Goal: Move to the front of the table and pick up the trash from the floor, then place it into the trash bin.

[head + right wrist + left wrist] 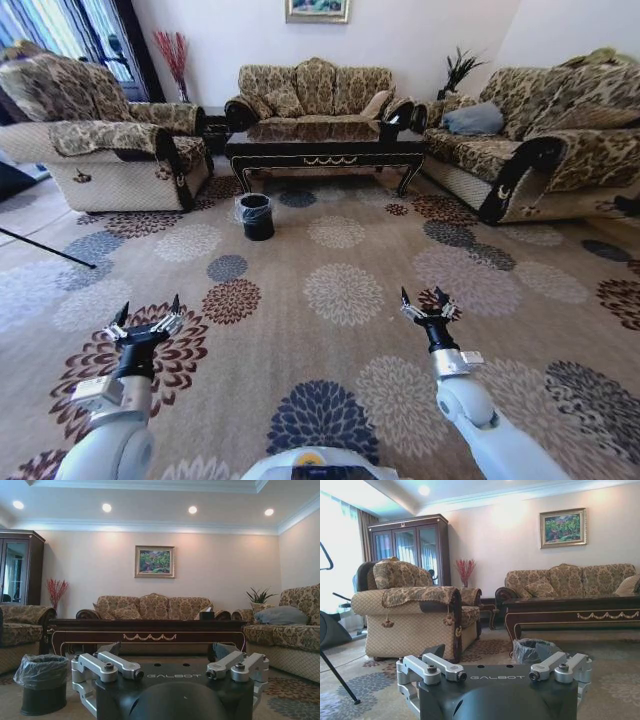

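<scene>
While open patterned floor (340, 270) spreads wide between the armchair (110, 140) and right sofa (540, 150), the glossy dark table (325, 145) stands far ahead; round black trash bin (257, 216), clear-lined, sits just before its left end. Left gripper (148, 312) and right gripper (425, 300) hover low, fingers apart, empty. Trash not discernible.

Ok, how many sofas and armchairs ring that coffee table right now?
3. An armchair on the robot's left of the table, a sofa behind it against the wall, and a sofa on the right. Seats outside the frame may exist.
</scene>
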Robot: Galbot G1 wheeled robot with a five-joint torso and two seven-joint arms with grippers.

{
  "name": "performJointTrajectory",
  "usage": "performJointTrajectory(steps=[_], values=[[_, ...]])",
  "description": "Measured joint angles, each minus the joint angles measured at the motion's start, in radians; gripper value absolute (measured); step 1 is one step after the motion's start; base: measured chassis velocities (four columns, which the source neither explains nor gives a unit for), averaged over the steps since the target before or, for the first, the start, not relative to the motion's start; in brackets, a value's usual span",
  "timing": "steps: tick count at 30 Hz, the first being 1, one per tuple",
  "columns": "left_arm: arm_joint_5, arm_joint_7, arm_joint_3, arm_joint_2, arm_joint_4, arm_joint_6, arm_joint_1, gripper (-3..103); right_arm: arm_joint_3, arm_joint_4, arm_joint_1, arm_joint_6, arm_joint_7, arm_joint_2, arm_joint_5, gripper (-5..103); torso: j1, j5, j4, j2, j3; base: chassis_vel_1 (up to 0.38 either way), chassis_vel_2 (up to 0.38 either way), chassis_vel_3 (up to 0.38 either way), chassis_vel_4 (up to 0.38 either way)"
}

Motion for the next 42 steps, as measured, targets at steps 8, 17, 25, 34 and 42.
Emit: performJointTrajectory(steps=[8,17,25,34,42], values=[[0.0,0.001,0.0,0.008,0.007,0.0,-0.005,100,-0.003,-0.013,0.009,0.0,0.005,-0.002,0.005,100,0.0,0.0002,0.0,0.0,0.0,0.0,0.0,0.0,0.0],[-0.003,0.001,0.003,0.019,0.018,0.0,-0.012,100,-0.013,-0.008,0.015,-0.008,0.016,-0.001,-0.01,100,0.0,0.0002,0.0,0.0,0.0,0.0,0.0,0.0,0.0],[-0.004,0.001,0.005,0.024,0.028,0.0,-0.018,100,-0.015,-0.025,0.02,-0.006,0.009,-0.002,-0.012,100,0.0,0.0002,-0.0001,0.0,0.0,0.0,0.0,0.0,0.0],[-0.004,0.002,0.006,0.027,0.036,0.0,-0.024,100,-0.031,-0.033,0.038,-0.014,0.037,0.0,-0.011,100,0.0,0.0002,0.0,0.0,0.0,-0.084,0.085,0.087,-0.093],[-0.003,0.002,0.011,0.022,0.044,0.0,-0.032,100,-0.033,-0.038,0.044,0.001,0.021,-0.001,-0.005,100,0.0,0.0002,0.0,0.0,0.0,-0.049,0.057,0.052,-0.046]])
